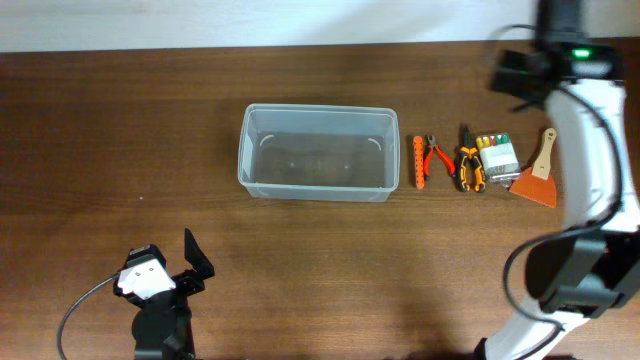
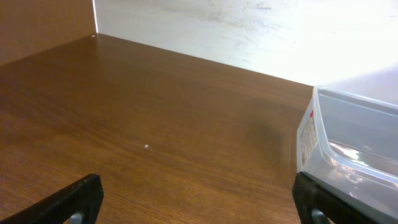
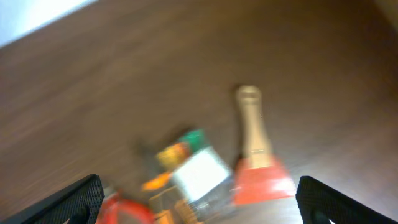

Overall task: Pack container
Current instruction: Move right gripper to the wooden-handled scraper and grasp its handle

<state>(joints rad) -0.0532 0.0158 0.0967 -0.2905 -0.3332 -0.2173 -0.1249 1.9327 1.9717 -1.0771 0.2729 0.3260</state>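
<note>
Our left gripper [image 2: 198, 186] gapes wide and empty, near the clear container [image 2: 354, 99]. Our right gripper [image 3: 199, 186] is likewise spread wide, holding nothing, facing a blurred wooden-handled scraper [image 3: 254, 143].

No words or numbers can be read anywhere. A small white label [image 2: 307, 135] with a red mark sits on the short end wall of the container [image 2: 360, 134], its print too small to make out.

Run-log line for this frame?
stage: pre-grasp | container: empty | tools: lined up right of container, none packed | left gripper: open, holding nothing | right gripper: open, facing tools
</note>
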